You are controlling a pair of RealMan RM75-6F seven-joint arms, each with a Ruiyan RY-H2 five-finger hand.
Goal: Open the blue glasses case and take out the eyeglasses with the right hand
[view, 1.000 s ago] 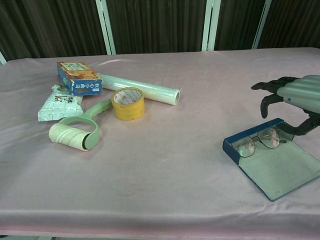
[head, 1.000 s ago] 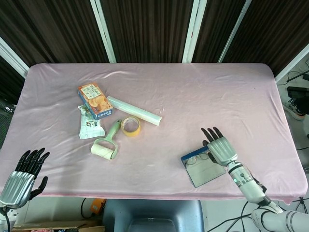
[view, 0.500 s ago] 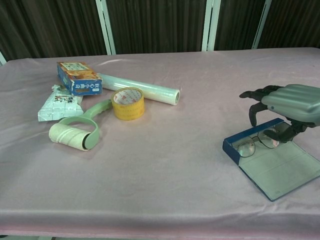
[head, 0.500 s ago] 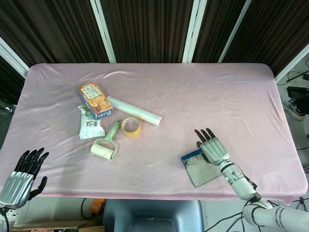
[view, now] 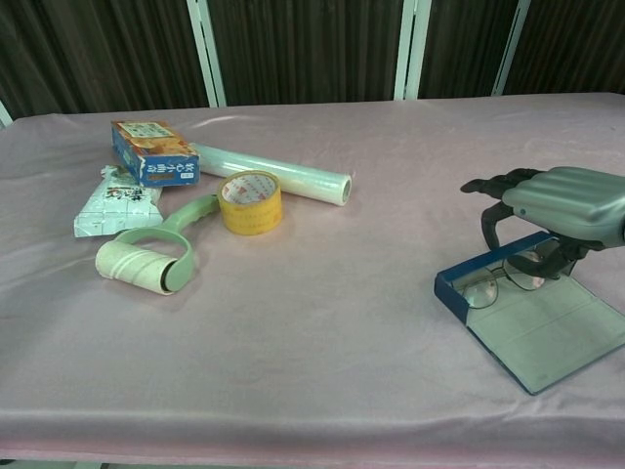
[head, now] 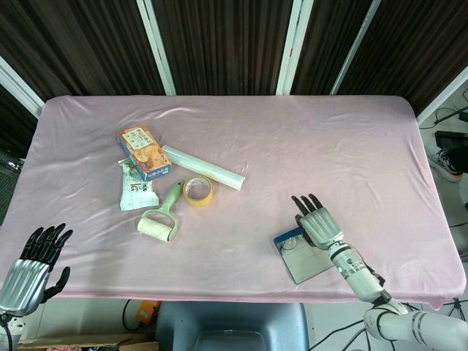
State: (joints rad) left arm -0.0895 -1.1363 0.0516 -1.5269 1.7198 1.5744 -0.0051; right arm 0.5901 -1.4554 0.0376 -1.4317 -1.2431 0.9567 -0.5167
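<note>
silver and black, the right hand (view: 552, 210) hovers palm-down over the glasses (view: 503, 277), fingers curled but apart, holding nothing that i can see. the glasses lie in the blue case (view: 532, 320), which sits open near the table's front right edge. thin wire frame and lenses look light, fragile and slippery; i'd pinch the bridge or rim, gently. their long axis runs along the case's raised blue wall, left-front to right-back. the left hand (head: 29, 267) idles empty, fingers apart, off the front left corner.
</note>
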